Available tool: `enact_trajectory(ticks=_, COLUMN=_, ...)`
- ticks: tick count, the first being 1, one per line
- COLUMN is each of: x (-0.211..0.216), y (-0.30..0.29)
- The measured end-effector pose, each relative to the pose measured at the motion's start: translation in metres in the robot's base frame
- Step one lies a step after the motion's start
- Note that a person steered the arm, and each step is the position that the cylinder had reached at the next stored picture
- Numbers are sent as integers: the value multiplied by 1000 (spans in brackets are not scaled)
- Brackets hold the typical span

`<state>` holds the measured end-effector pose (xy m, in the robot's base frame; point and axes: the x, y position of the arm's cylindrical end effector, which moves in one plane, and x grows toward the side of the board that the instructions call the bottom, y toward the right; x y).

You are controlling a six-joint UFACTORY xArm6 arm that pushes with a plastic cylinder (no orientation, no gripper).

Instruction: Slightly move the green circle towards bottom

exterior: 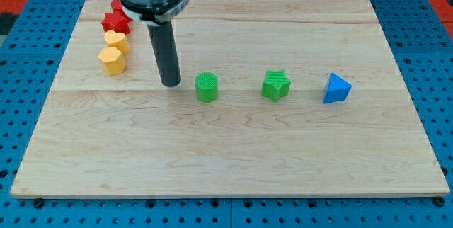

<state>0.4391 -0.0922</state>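
The green circle [207, 87], a short ribbed cylinder, stands a little left of the board's middle. My tip [170, 83] rests on the board just to the circle's left, a small gap away and not touching it. The dark rod rises from it towards the view's top left.
A green star [276, 85] and a blue triangle [336, 88] stand in a row to the circle's right. At the top left are a yellow hexagon [112, 59], a yellow heart [115, 41], a red star [115, 23] and another red block [117, 6], partly hidden by the arm.
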Motion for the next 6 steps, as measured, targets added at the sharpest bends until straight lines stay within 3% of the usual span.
enact_trajectory(ticks=6, x=9, y=40)
